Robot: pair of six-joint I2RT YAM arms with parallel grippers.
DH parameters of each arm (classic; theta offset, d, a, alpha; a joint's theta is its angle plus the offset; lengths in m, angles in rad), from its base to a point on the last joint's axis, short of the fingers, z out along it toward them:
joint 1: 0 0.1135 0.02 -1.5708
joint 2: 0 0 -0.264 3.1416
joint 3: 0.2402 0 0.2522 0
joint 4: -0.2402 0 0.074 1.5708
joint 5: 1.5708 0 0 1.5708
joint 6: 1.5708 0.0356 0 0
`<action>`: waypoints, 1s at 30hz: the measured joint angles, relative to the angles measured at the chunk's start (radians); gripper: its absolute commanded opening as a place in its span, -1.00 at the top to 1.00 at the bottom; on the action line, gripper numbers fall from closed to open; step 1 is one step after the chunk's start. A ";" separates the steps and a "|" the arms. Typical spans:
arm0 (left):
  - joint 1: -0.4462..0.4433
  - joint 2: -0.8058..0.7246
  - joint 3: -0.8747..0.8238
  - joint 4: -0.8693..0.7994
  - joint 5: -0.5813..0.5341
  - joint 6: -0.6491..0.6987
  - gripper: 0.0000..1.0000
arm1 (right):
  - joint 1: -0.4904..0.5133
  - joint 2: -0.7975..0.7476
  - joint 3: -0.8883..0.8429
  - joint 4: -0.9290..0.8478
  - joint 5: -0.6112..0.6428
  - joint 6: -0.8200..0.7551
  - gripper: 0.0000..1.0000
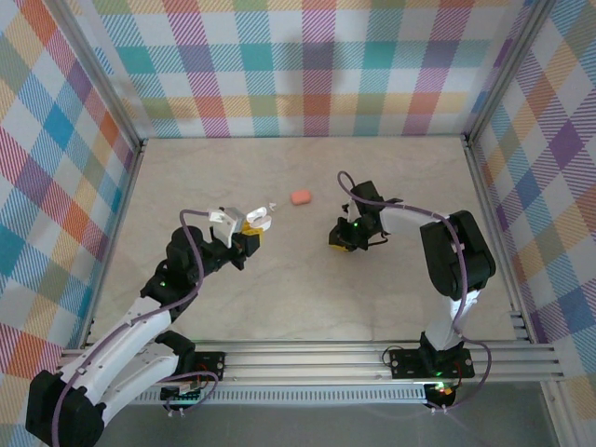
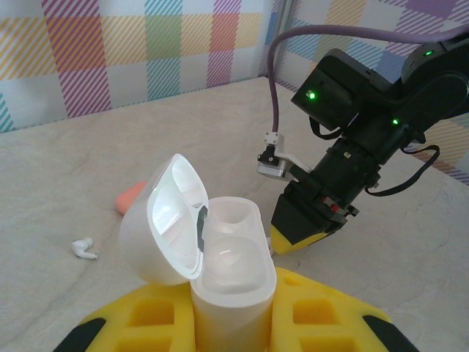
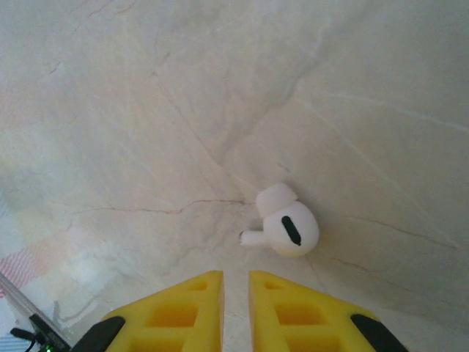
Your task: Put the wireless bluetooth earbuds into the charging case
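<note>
Left wrist view: the left gripper (image 2: 231, 326) clamps a white charging case (image 2: 229, 258) upright between its yellow fingers (image 2: 150, 317), lid (image 2: 170, 220) flipped open and both sockets empty. The right gripper (image 3: 236, 293), jaws almost together and holding nothing, points at the marbled table (image 3: 146, 110). Just ahead of it lies a glossy white earbud (image 3: 287, 227) with a black oval vent. A second earbud (image 2: 84, 249), also white, lies near a pink block (image 2: 132, 195).

Pastel plaid walls (image 1: 307, 65) are enclosing a pale marbled tabletop (image 1: 279, 298) on three sides, while an aluminium rail (image 1: 307, 358) is running along its near edge.
</note>
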 measured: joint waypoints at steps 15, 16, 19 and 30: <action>0.000 -0.011 -0.007 -0.005 0.009 0.000 1.00 | 0.007 -0.021 0.004 -0.043 0.126 0.122 0.32; 0.000 -0.012 -0.008 -0.005 0.008 0.000 1.00 | 0.010 -0.016 0.010 -0.043 0.126 0.126 0.32; 0.000 -0.012 -0.008 -0.006 0.009 0.000 1.00 | 0.019 0.023 0.048 -0.041 0.124 0.129 0.33; 0.000 -0.038 -0.019 -0.029 0.008 0.007 1.00 | 0.029 0.089 0.119 -0.082 0.134 0.126 0.56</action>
